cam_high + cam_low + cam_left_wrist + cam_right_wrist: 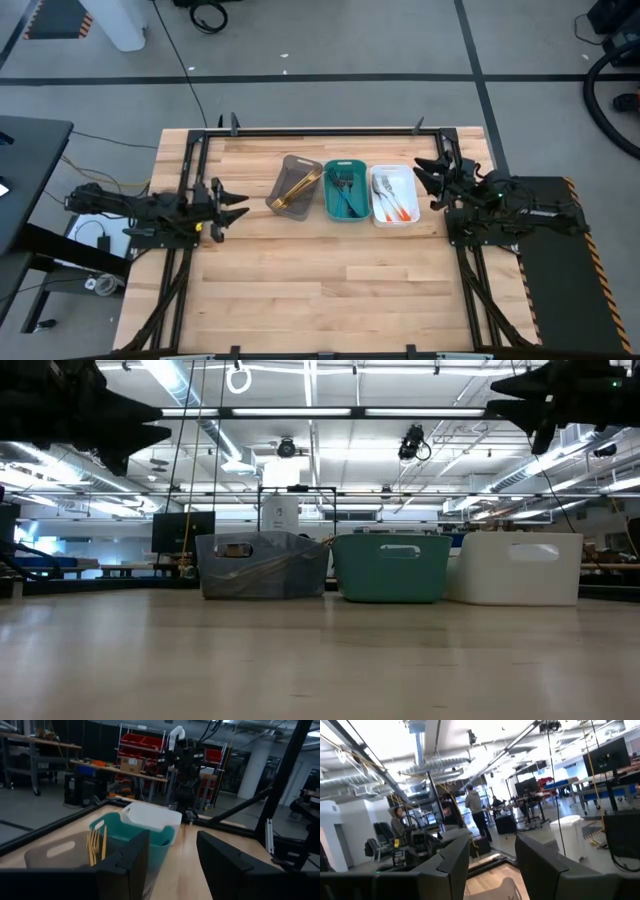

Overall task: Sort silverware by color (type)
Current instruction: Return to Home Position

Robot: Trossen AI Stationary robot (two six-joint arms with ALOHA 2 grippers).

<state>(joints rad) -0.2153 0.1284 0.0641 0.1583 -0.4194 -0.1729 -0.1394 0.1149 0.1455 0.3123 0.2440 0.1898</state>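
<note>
Your silverware [296,189] is lying in the three trays [293,164] at upper centre of the high view, between your left tool [238,204] and right tool [424,180], both hanging with fingers apart.

loc: robotics lab/wkshp | ceiling ducts [420,742] — red-bin rack [144,742]
</note>
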